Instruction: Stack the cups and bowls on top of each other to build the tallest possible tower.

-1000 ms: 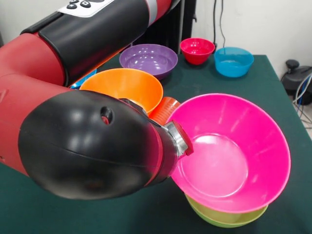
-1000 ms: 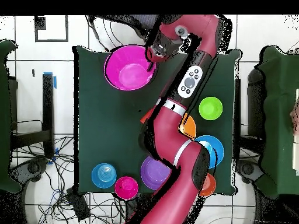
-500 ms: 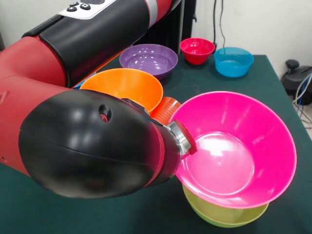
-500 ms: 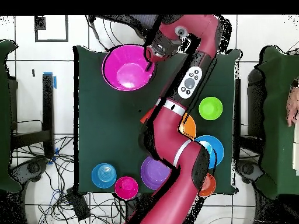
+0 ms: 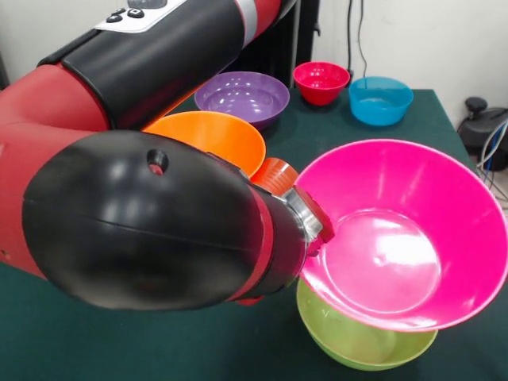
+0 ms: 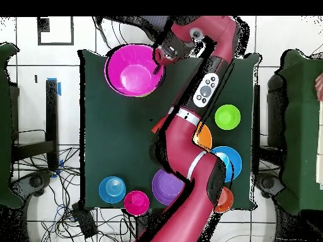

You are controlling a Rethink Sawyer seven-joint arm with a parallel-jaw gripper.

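While tilted, the pink bowl (image 5: 401, 238) is held above a green bowl (image 5: 361, 341).

We see a glossy red arm (image 5: 48, 119) with rounded black joint covers, a silver wrist collar (image 5: 305, 225) and a grey button panel (image 6: 205, 88).

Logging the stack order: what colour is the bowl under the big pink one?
Light green: the green bowl sits beneath the pink bowl, clearest in the front view.
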